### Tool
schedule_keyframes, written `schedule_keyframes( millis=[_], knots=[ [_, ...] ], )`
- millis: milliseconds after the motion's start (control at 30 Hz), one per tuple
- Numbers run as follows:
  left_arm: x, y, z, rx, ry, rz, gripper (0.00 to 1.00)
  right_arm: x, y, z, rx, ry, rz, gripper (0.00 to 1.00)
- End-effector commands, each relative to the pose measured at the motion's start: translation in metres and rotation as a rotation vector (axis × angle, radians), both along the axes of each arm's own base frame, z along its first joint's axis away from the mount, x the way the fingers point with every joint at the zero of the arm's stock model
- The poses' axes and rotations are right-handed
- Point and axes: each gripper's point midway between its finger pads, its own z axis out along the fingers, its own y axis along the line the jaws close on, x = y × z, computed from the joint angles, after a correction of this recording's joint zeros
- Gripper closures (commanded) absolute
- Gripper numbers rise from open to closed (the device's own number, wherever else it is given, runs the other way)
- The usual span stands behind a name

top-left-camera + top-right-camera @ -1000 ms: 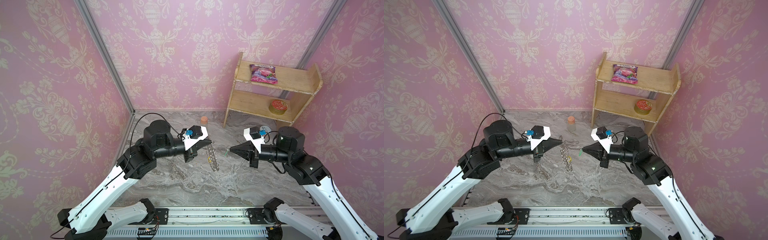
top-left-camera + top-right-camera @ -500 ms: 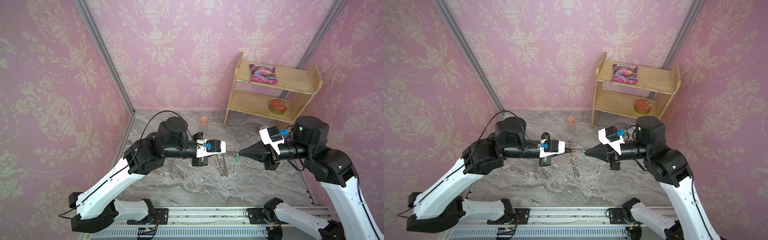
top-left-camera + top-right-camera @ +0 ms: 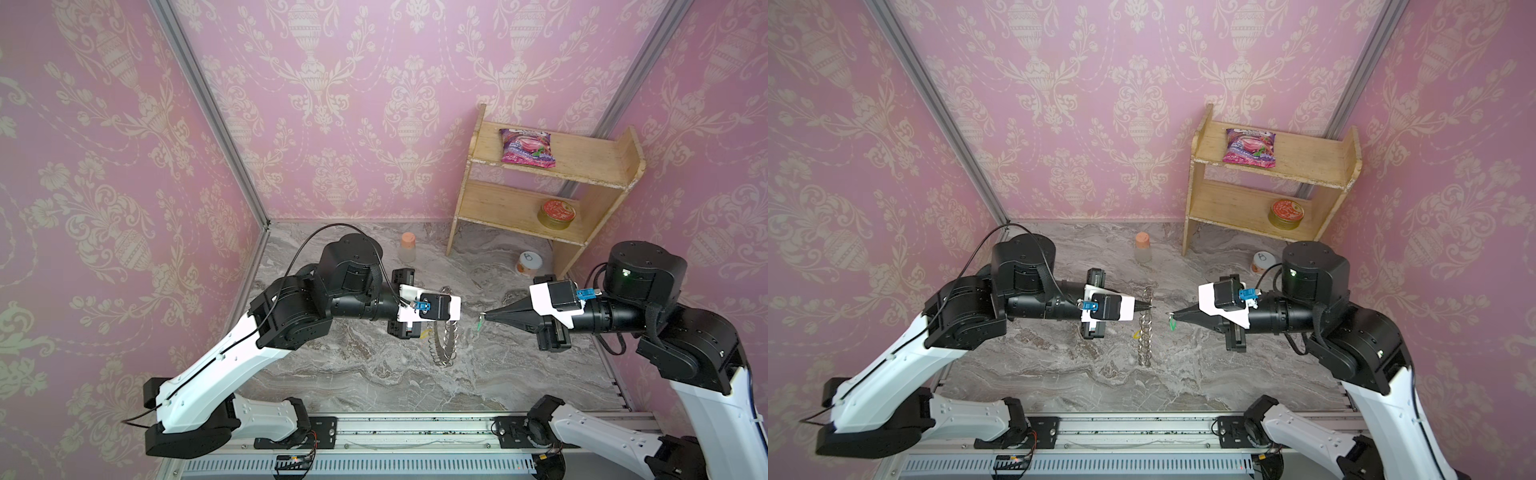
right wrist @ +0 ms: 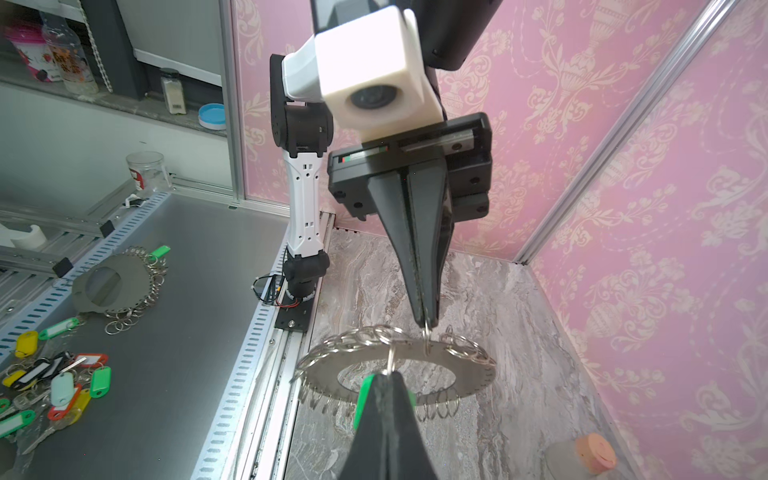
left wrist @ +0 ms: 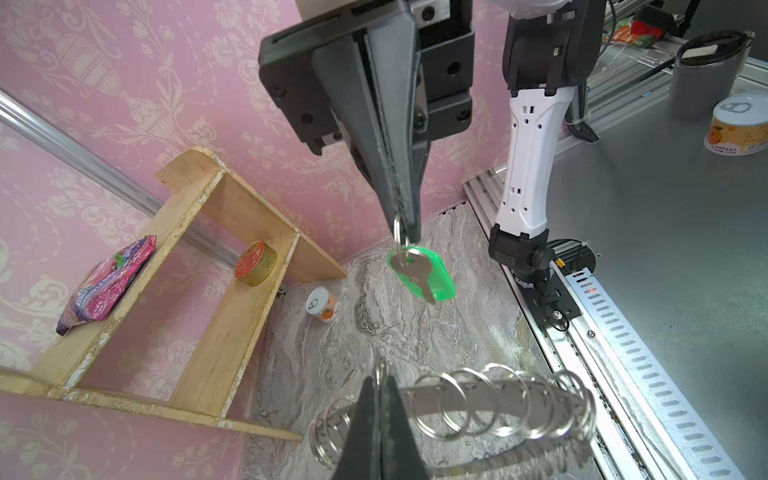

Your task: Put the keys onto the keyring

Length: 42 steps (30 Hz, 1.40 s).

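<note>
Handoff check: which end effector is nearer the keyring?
Left. The left end effector grips the keyring; the right end effector, holding the green key, faces it, apart.

A robotics lab's mock room: pink wallpapered panels (image 3: 353,104) in aluminium framing (image 3: 209,108), with a metal workbench (image 4: 187,257) outside

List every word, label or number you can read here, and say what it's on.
Nothing reads clearly.
Snack bag: print blurred.
Tin: lid print too small.
Orange can: label too small.
Far can: maybe "220g", rest blurred.
Bottle: red characters blurred.
Green key tag: no text showing.
</note>
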Motion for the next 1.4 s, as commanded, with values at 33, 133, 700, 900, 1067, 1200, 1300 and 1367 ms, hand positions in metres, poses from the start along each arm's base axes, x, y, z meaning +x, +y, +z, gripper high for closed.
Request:
schedule_keyframes(
  millis=[33, 133, 700, 900, 1067, 1200, 1300, 1367],
  knots=[
    [-0.003, -0.001, 0.021, -0.057, -0.051, -0.012, 1.0, 0.01, -0.003, 0.006, 0.007, -0.126, -0.06, 1.0],
    [-0.006, -0.001, 0.026, -0.079, -0.043, -0.024, 1.0, 0.012, 0.001, 0.003, -0.01, -0.14, -0.051, 1.0],
    [-0.015, 0.0, 0.035, -0.121, -0.043, -0.055, 1.0, 0.014, 0.016, 0.002, -0.015, -0.165, -0.014, 1.0],
    [-0.016, 0.0, 0.035, -0.121, -0.039, -0.06, 1.0, 0.013, 0.013, 0.003, -0.014, -0.171, -0.023, 1.0],
    [-0.017, 0.001, 0.037, -0.125, -0.042, -0.063, 1.0, 0.014, 0.014, 0.002, -0.017, -0.169, -0.024, 1.0],
    [-0.018, 0.001, 0.038, -0.129, -0.042, -0.067, 1.0, 0.014, 0.015, 0.001, -0.019, -0.164, -0.018, 1.0],
    [-0.019, 0.001, 0.038, -0.129, -0.043, -0.067, 1.0, 0.011, 0.015, 0.002, -0.019, -0.161, -0.007, 1.0],
    [-0.019, 0.001, 0.039, -0.131, -0.047, -0.066, 1.0, 0.011, 0.015, 0.002, -0.021, -0.159, -0.005, 1.0]
  ],
)
